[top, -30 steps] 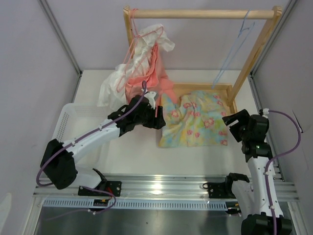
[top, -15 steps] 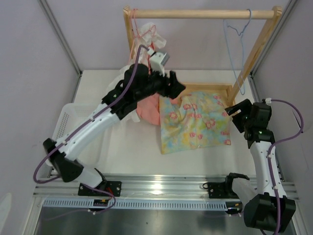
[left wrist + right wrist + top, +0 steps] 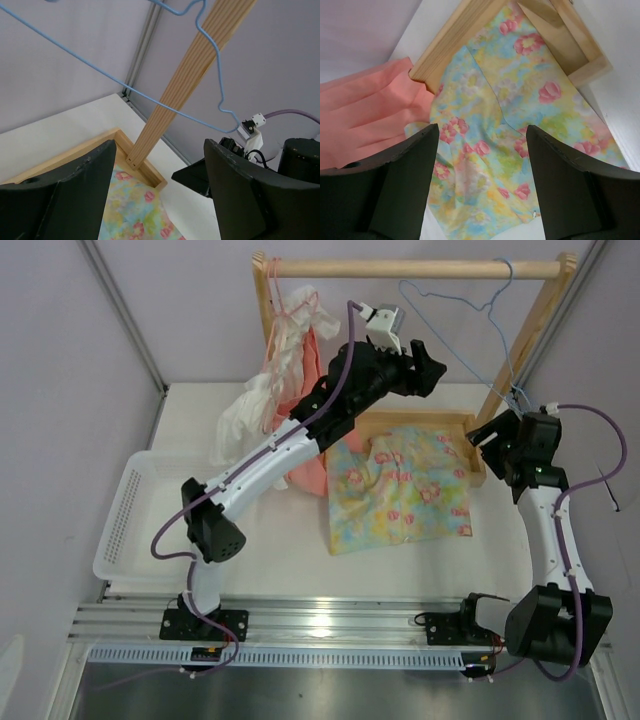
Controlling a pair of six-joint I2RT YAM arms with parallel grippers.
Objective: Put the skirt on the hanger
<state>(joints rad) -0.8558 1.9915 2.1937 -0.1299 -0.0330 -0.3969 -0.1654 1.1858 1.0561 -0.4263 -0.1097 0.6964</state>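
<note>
since half a second ago the left arm has swung up off the cloth and now reaches high across the upper middle of the overhead view. the hanger has kicked out sideways on its rail.

nearest to me, the right gripper [image 3: 497, 445] sits at the right edge beside the rack's post. its jaws are spread wide with nothing between them, looking down on the skirt [image 3: 400, 495]. the skirt lies rumpled on the table at centre, its top edge lapping over the wooden base frame [image 3: 410, 418], with a salmon-pink garment [image 3: 310, 465] just beside it on the left.

further back, the left gripper [image 3: 425, 368] is also wide and empty, facing the hanger [image 3: 75, 54]. the hanger hangs by its hook from the rail [image 3: 400, 268] at upper right, tilted, with its low corner close to the right wrist; whether they touch i cannot tell.

to my eye the step in hand is catching the hanger. the gripper should close only once the wire sits squarely between the fingers, and it should steady the swing first, since thin wire slips.
</note>
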